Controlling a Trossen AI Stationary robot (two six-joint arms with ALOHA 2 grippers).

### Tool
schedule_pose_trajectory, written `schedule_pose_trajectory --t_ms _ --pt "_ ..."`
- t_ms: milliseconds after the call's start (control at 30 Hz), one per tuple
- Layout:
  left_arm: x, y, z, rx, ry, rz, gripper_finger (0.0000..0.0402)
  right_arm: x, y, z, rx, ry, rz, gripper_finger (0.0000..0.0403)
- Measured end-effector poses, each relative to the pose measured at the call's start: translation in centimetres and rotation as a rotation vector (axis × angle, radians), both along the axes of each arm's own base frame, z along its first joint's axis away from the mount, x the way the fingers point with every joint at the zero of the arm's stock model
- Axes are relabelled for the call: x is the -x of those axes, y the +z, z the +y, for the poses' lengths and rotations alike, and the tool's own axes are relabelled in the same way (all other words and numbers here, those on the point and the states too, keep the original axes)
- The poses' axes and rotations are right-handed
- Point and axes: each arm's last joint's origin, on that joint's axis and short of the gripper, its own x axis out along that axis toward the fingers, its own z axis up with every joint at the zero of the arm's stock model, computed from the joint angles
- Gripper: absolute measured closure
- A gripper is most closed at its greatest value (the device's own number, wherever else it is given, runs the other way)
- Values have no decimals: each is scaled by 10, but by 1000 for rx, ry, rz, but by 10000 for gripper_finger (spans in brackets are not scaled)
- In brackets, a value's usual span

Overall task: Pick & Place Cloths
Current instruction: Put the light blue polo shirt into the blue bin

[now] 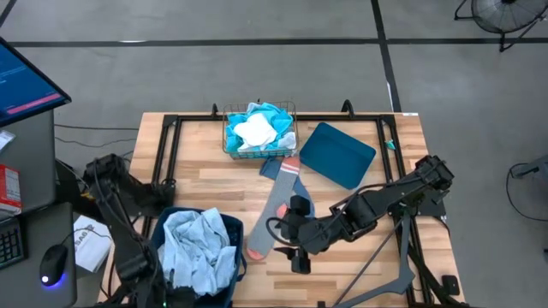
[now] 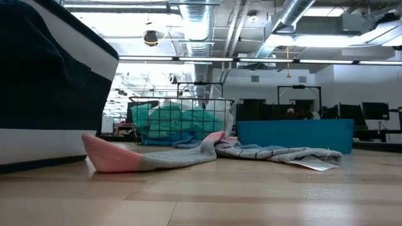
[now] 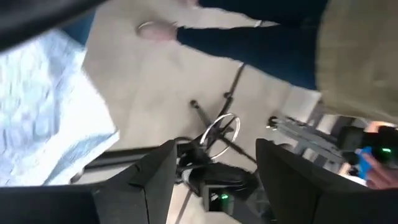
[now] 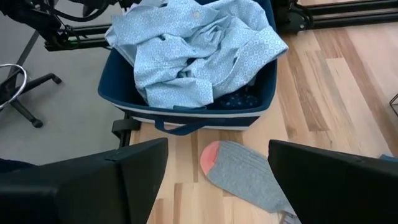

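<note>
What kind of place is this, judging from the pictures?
Probably a robotics lab or workshop, not a home. The low view shows bare ceiling ducts and rows of monitors behind the wooden table, and the high view shows a concrete floor and a computer screen.

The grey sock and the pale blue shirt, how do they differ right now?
The grey sock lies stretched out flat on the table; the pale blue shirt sits crumpled in the dark bin. The sock is grey with a pink-orange toe; the shirt carries a fine print. Both are soft fabric, and neither is gripped.

A wire basket (image 1: 228, 135), a teal bin (image 1: 337, 154), perhaps plastic, on the table (image 1: 205, 184).
</note>
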Motion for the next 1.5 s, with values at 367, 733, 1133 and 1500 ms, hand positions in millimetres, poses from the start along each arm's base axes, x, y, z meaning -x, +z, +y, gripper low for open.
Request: schedule_pose_trajectory --t_ms 367,733,1133,1500 --pt "21 -23 -20 -51 11 230 200 0 0 0 39 32 -1 131" --pt "23 -28 -18 -129 313 244 200 0 0 1 40 35 -4 131" --pt "35 -36 -6 -282 359 467 200 5 0 9 40 59 -3 131" --pt "28 -40 -7 -275 498 534 200 6 0 10 41 63 -1 131"
